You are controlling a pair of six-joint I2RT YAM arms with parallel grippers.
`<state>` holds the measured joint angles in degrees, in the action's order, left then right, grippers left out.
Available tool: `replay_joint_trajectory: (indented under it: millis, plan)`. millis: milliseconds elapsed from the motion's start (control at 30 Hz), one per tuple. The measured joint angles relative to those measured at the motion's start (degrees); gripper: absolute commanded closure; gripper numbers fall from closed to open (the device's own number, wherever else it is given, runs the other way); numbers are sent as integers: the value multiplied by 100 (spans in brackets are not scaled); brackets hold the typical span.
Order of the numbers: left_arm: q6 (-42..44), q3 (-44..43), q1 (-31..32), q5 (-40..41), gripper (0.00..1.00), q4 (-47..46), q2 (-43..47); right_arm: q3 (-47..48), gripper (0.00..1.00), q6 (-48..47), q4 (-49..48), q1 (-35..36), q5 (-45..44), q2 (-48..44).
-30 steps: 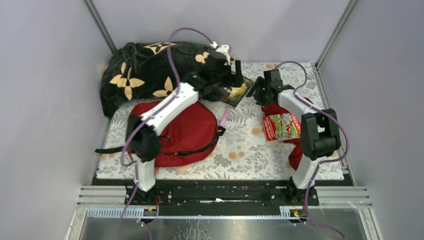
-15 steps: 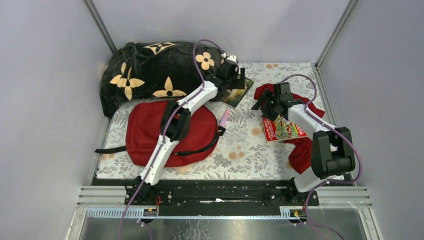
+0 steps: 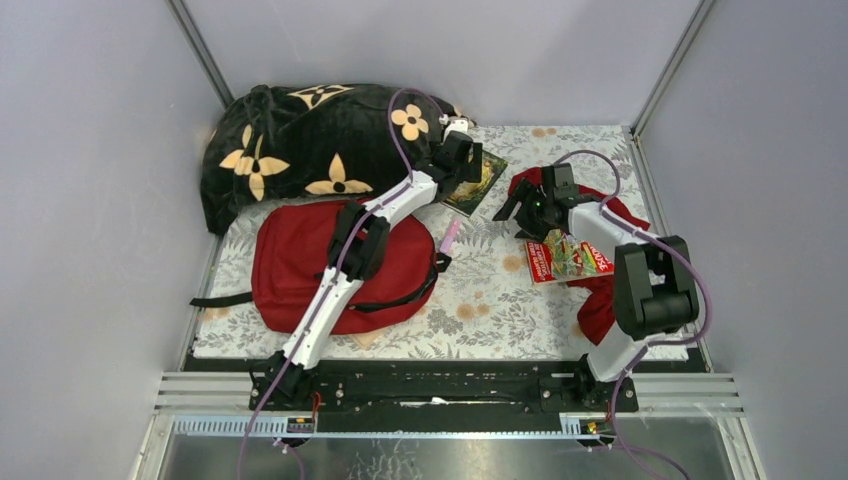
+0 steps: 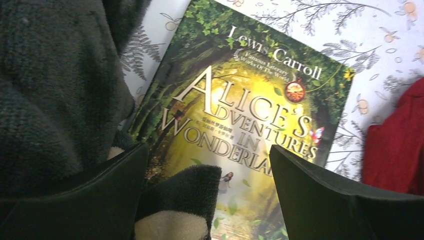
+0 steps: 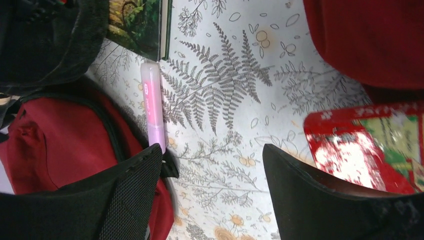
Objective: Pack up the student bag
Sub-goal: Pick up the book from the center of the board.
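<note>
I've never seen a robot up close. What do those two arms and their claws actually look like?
The left arm and right arm have white shells on their long links and chunky black joints. A purple cable loops along each. The left gripper and right gripper are matte black, with two broad wedge fingers, one mesh-textured.

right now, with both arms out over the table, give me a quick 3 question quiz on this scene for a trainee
1. True or false: the left gripper is shut on the Alice book.
2. What lies between the student bag and that book? A scissors, B pink pen, C ruler.
3. Fill in: the red-covered book lies partly on a red ___.
Key: 1 false, its jaws stand open above the cover; 2 B; 3 garment.
</note>
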<state>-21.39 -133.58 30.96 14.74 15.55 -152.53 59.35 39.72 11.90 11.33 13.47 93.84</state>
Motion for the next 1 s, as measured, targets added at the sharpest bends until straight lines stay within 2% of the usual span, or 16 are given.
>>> replay_joint_trajectory:
  millis: [233,333,400,467,800,1000]
  plan:
    - [577,420,2,247,1,-247,175,494,16,79,-155,0,317,774]
    - [675,-74,-55,131,1,-22,-37,748,16,140,-302,0,428,953]
    - [647,-605,-153,-105,1,136,-282,778,15,175,-374,0,457,957]
    - [566,-713,-280,-409,1,214,-330,793,15,197,-420,0,466,957]
    - [643,-651,-439,-1652,1,505,-330,800,15,302,-487,-2,507,968]
    - [754,-203,-411,-2391,2,527,-66,883,14,297,-442,-55,472,984]
